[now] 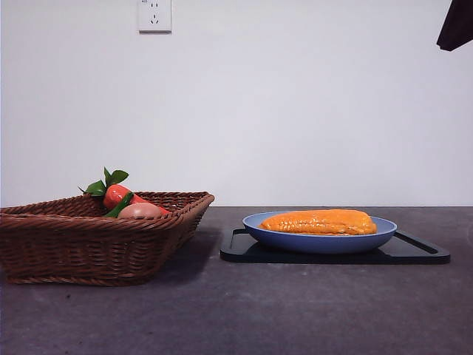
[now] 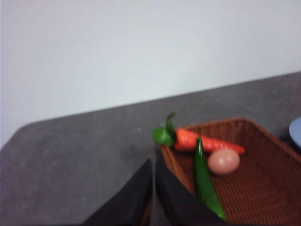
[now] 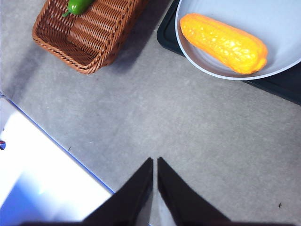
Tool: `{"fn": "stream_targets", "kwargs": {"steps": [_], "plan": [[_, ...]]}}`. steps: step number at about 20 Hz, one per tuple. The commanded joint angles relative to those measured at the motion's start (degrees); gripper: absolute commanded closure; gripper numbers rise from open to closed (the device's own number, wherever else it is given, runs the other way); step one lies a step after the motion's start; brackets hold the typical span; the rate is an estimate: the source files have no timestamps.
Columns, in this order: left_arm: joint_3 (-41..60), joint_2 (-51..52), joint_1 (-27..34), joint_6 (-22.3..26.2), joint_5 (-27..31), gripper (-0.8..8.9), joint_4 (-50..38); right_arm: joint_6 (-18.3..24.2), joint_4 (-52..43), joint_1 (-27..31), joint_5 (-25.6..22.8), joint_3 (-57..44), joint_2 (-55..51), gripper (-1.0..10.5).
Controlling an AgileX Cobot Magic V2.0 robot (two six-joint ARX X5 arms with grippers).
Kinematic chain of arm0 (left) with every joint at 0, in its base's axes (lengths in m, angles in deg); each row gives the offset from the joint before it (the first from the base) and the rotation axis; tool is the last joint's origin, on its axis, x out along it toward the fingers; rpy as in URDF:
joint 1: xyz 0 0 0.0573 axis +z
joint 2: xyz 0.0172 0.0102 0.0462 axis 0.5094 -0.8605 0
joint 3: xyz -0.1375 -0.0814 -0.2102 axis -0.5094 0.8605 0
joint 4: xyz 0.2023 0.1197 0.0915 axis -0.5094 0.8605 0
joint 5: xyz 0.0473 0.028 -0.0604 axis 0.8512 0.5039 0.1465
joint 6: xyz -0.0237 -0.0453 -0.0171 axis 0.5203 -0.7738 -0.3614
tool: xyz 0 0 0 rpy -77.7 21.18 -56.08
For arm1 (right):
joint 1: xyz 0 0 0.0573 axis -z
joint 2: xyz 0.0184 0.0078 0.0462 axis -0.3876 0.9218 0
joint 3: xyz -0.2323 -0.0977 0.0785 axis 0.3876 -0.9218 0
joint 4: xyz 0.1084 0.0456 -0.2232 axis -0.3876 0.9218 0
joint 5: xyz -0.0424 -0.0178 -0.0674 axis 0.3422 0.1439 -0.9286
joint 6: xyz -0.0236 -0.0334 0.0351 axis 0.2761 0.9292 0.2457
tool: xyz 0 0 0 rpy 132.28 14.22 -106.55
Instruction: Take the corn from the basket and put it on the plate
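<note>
Orange corn (image 1: 319, 222) lies lengthwise across the plate (image 1: 318, 242); both tools narrow, empty.

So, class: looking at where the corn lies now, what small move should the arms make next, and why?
Probably none beyond staying clear: the corn already lies on the plate, outside the basket, and both the left gripper and right gripper are shut and hold nothing.
</note>
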Motion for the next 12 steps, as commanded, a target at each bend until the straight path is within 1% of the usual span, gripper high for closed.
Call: {"fn": "stream_targets", "kwargs": {"steps": [1,5,8,12], "plan": [[3.3,2.71,0.13,-0.33,0.24,8.06,0.0,0.68,-0.35,-0.2,0.07,0.61,0.33,9.5],[8.07,6.78,0.15,-0.35,0.26,8.06,0.22,0.66,-0.35,-0.2,0.09,0.61,0.33,9.5],[11.04,9.49,0.15,-1.42,0.28,8.06,0.52,0.68,-0.37,-0.2,0.09,0.61,0.33,9.5],[12.9,11.85,0.17,-1.86,0.28,8.06,5.55,0.68,-0.42,-0.2,0.09,0.61,0.33,9.5]]}}
